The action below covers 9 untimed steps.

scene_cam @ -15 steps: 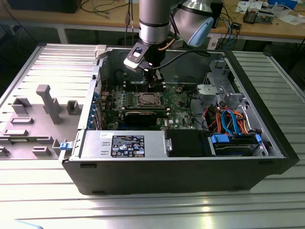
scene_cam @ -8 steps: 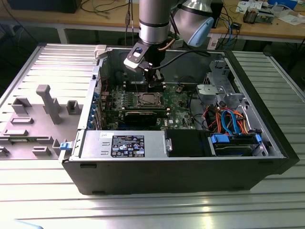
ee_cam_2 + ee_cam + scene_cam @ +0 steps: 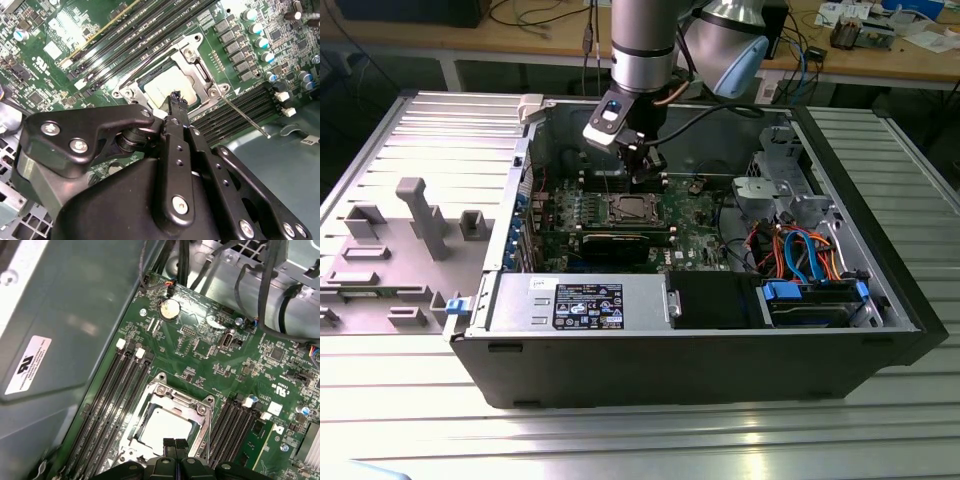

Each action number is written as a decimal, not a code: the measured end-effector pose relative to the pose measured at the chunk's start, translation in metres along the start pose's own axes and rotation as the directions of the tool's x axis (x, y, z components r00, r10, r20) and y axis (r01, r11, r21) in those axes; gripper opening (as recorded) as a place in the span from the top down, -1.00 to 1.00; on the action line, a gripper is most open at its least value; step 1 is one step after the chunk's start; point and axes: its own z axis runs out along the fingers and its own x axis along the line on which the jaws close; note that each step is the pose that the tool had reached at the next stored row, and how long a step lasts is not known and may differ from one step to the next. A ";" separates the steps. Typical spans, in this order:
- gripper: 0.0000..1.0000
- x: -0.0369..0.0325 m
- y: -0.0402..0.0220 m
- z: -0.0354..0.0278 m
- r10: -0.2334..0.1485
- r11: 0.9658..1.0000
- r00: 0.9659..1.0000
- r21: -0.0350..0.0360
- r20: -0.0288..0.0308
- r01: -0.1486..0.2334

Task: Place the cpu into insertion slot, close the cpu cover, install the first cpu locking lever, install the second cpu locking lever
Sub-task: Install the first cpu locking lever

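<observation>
- Shows an open computer case (image 3: 670,360) lying on a ribbed metal bench (image 3: 620,430), with the arm reaching down into it over a green motherboard (image 3: 200,355).
- End effector (image 3: 176,99): tips pressed together, pinching nothing, poised just above one edge of the cpu (image 3: 162,85) in the second wrist view.
- Probably at the cover-and-lever stage, judging by a chip already seated and a thin locking lever (image 3: 245,116) standing free, angled away from a corner of the socket.
- To do this well: push with the closed tips as one blunt point, straight down on metal, never on the board's small parts.
- Press on the frame and not on the chip's bare top; check for an even seat on all sides before any lever load.
- Beware of slipping sideways onto the long black memory slots (image 3: 115,405) flanking the socket on both sides.
- Cpu (image 3: 162,427): small flat square with a dull silver-grey top, lying level in the insertion slot (image 3: 146,409), near the middle of the board.
- Cpu cover (image 3: 170,395): thin shiny metal frame with a square opening, apparently down around the chip, screw heads at its corners; cannot tell whether fully latched.
</observation>
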 end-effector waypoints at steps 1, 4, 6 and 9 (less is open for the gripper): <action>0.79 0.0001 -0.0003 -0.0002 0.000 1.000 1.000 0.000 0.000 0.000; 0.79 0.0000 -0.0003 -0.0024 -0.001 1.000 1.000 0.000 0.000 0.001; 0.79 0.0000 -0.0002 -0.0024 -0.001 1.000 1.000 0.000 0.000 0.001; 0.79 0.0000 -0.0003 -0.0026 -0.001 1.000 1.000 0.000 0.000 0.001</action>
